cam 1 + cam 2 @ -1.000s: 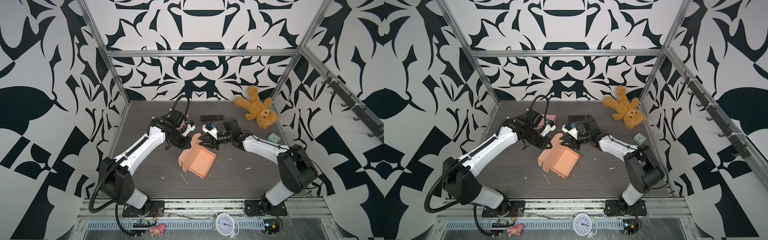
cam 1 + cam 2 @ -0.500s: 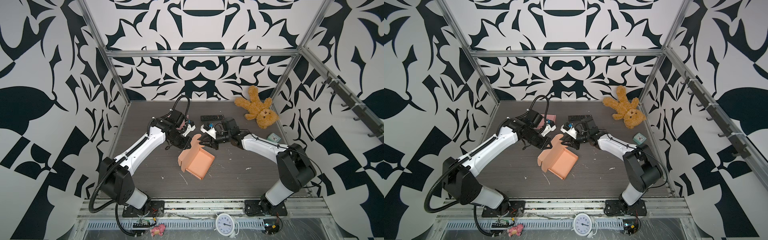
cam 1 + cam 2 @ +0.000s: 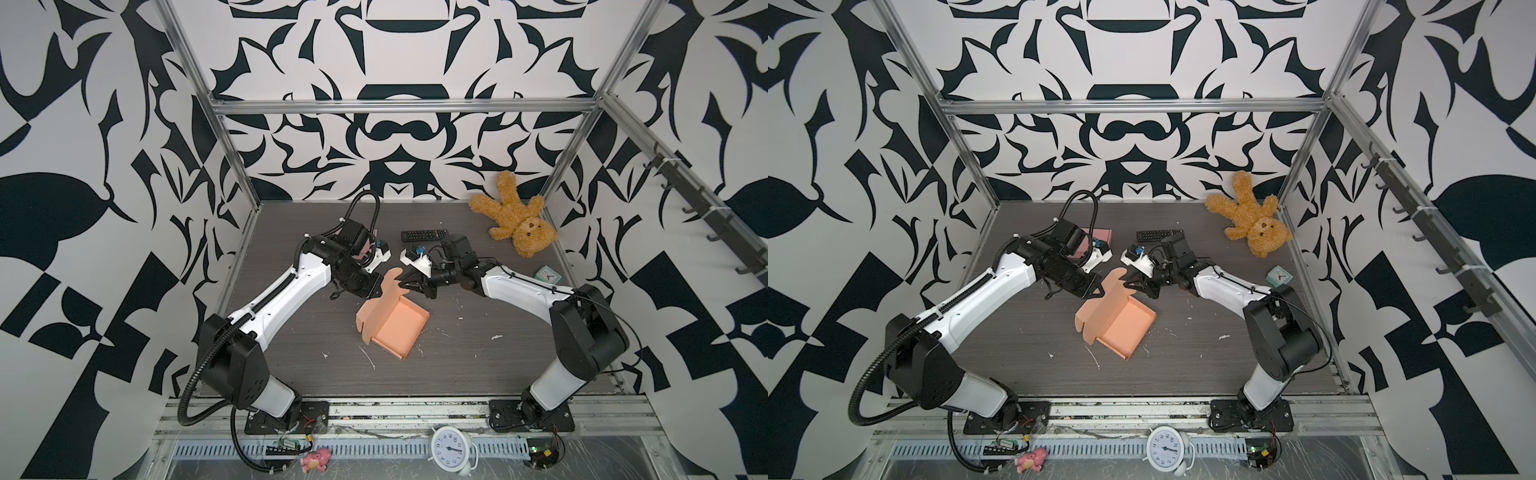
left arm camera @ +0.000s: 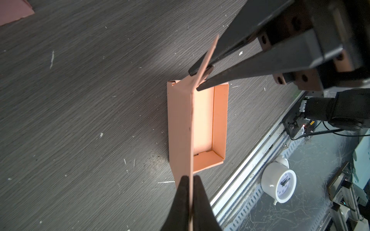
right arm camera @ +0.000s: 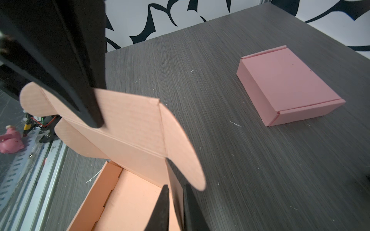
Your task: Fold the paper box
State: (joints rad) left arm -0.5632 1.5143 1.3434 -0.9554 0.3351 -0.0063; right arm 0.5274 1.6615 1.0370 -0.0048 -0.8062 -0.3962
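Note:
The orange paper box (image 3: 395, 328) (image 3: 1121, 324) lies open on the dark table, its lid panel raised on the far-left side. My left gripper (image 3: 374, 289) (image 3: 1096, 289) (image 4: 191, 178) is shut on the edge of that raised lid. In the right wrist view its black fingers (image 5: 94, 120) press on the lid panel (image 5: 130, 124). My right gripper (image 3: 405, 284) (image 3: 1129, 284) (image 5: 176, 188) sits at the box's far corner, its jaws closing on the thin upright card beside the rounded flap. Its fingertips (image 4: 197, 79) stand either side of the card edge above the tray (image 4: 202, 120).
A folded pink box (image 5: 288, 86) (image 3: 1096, 237) lies behind the left arm. A black remote (image 3: 424, 235), a teddy bear (image 3: 515, 220) and a small teal clock (image 3: 547, 274) lie at the back right. A white alarm clock (image 3: 451, 449) and a pink toy (image 3: 316, 461) sit below the front rail.
My right gripper has moved a little left onto the box's far corner and its jaws are closing on the card. The left gripper keeps its hold; the box has shifted slightly left.

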